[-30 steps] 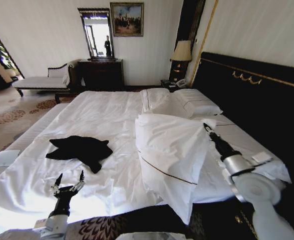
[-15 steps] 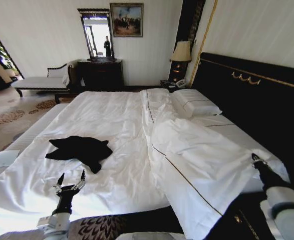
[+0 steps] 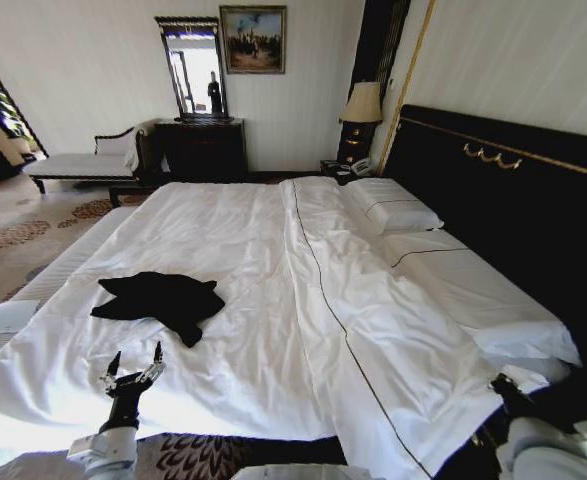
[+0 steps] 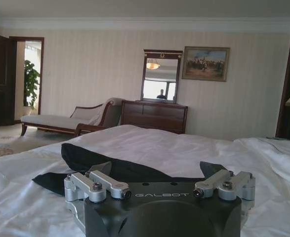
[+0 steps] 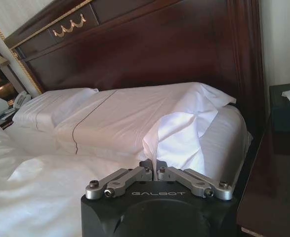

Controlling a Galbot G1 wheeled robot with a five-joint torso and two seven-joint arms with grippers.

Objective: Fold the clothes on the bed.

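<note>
The clothes, a black T-shirt, lie crumpled on the near left part of the bed. My left gripper hovers open just over the sheet, a short way in front of the T-shirt; in the left wrist view the left gripper has the shirt straight ahead of its spread fingers. At the bed's near right corner my right gripper is low beside the mattress. In the right wrist view the right gripper is shut on a fold of the white duvet, which lies spread flat over the right half.
A tall dark headboard runs along the right, with pillows below it. A dark nightstand with a tissue box stands close to my right arm. A pale bench with a white pad flanks the bed's left side.
My right gripper has dragged the lifted duvet down toward the near right corner, and the duvet now lies flat. The left gripper and the T-shirt have barely moved.
</note>
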